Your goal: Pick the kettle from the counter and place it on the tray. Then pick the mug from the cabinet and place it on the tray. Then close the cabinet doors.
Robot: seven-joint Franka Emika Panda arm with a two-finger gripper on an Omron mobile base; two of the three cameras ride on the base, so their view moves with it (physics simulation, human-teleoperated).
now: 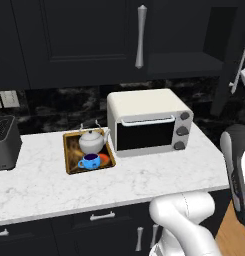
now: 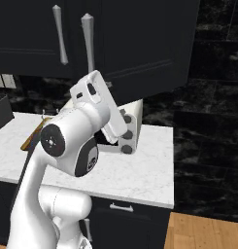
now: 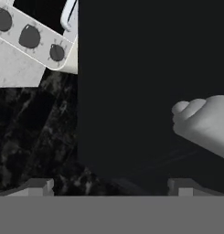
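The two-finger gripper [image 3: 111, 185] stands with its jaws wide apart and nothing between them; its two small grey fingertips [image 3: 38, 186] rise at the bottom of the hand view. Straight ahead of them is the flat black face of a cabinet door [image 3: 145, 87], with the rounded end of a long silver bar handle [image 3: 202, 123] near the right-hand tip. To the left of that door edge, the knob panel of the cream-white toaster oven [image 3: 29, 39] shows tilted, above the black veined stone backsplash [image 3: 35, 132].

In the left base view, the toaster oven [image 1: 149, 122] sits on the white marble-patterned counter [image 1: 144, 177]. Just beside it, on its left, lies the rectangular tray with a tan wooden rim [image 1: 67, 152]. The squat silver-white kettle [image 1: 92, 141] stands on the tray, and the small bright blue mug [image 1: 90, 161] sits in front of it, also on the tray. Above, the left black panelled door [image 1: 79, 35] lies shut, while the door at the far right [image 1: 233, 60] stands swung out from the dark upper cabinet [image 1: 186, 62]. A dark appliance [image 1: 5, 142] rests at the counter's left end.

In the right base view, the white arm [image 2: 74, 146] reaches up beneath the doors.
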